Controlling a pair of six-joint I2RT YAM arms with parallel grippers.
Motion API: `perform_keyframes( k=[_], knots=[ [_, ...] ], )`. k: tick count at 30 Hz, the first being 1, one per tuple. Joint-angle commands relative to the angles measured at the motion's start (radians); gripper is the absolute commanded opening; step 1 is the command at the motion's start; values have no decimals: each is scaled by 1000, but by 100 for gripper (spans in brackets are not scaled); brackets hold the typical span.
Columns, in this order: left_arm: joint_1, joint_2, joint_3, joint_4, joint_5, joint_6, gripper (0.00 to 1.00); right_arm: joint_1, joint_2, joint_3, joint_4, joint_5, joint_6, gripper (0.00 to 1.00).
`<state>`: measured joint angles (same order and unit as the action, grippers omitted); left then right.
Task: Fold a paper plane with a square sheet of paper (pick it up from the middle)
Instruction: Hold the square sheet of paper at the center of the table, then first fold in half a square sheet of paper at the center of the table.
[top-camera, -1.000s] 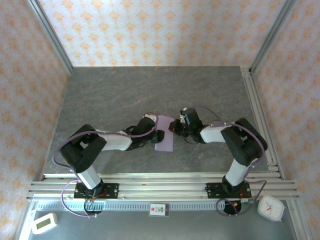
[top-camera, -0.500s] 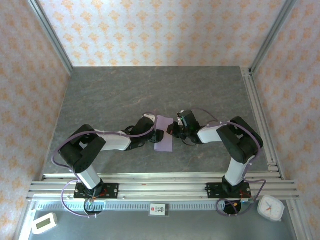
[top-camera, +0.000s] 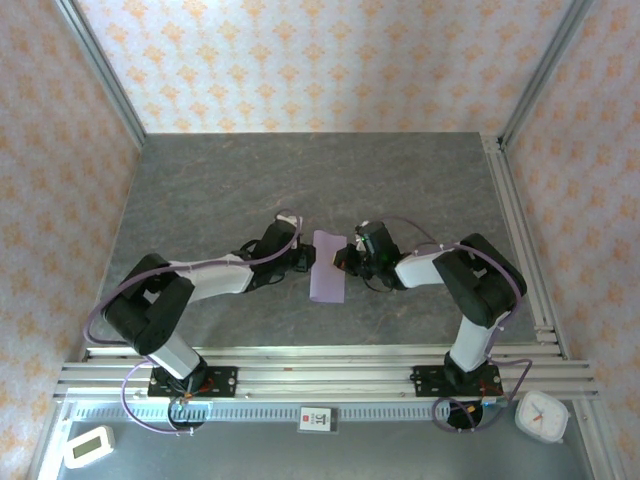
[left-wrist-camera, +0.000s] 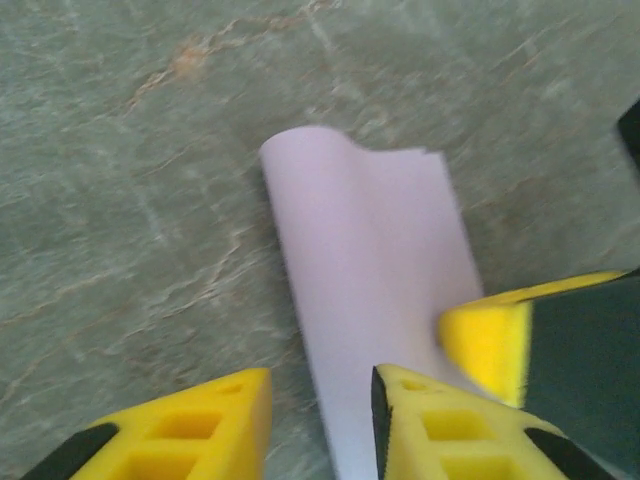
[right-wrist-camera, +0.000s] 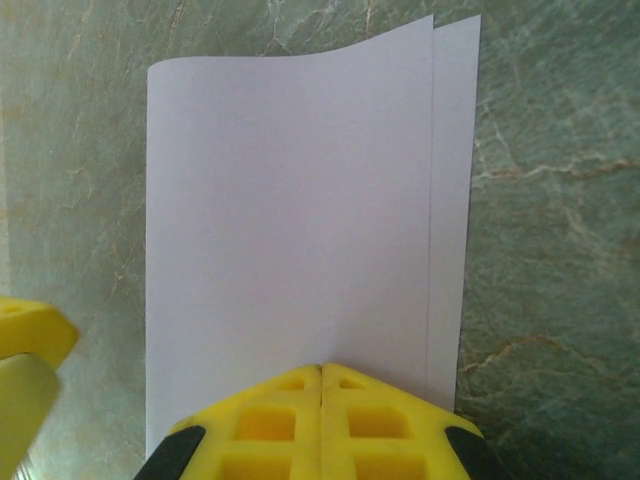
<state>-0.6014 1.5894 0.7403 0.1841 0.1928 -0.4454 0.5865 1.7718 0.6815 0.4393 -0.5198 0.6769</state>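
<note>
Paper is the whole difficulty here: the square sheet of paper (right-wrist-camera: 290, 220) lies doubled over on the grey tabletop (top-camera: 300, 180), directly in front of the right end effector (right-wrist-camera: 322, 375). Its upper layer bows up a little and stops just short of the lower layer along one side. The right end effector has its yellow fingers pressed together with no gap, their tips over the sheet's upper face; whether they pinch the paper or merely pin it down I cannot tell. Close by the right end effector, on the sheet's other long edge, the left end effector (left-wrist-camera: 320, 400) stands narrowly parted. One of its fingers is over the paper and the other over bare stone, so the rounded edge, apparently the fold, runs between jaws that are not clamped. The sheet looks nearly weightless, limp yet springy, likely to slide on the smooth stone and to crease wherever it is squeezed. A sound hold is probably a light pinch on that rounded edge, both layers together, opposite the right end effector.
</note>
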Motion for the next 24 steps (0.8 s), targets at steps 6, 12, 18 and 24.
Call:
perform_keyframes(
  k=[6, 12, 18, 24],
  knots=[
    [0, -3, 25, 58, 158, -16, 26, 3, 9, -29, -12, 46, 6, 0],
    [-2, 40, 24, 82, 178, -15, 26, 4, 14, -34, -9, 46, 8, 0],
    [-2, 95, 21, 87, 161, -2, 22, 3, 24, -32, -11, 43, 9, 0],
    [-1, 124, -33, 127, 122, -14, 19, 3, 34, -37, -22, 47, 4, 0]
  ],
)
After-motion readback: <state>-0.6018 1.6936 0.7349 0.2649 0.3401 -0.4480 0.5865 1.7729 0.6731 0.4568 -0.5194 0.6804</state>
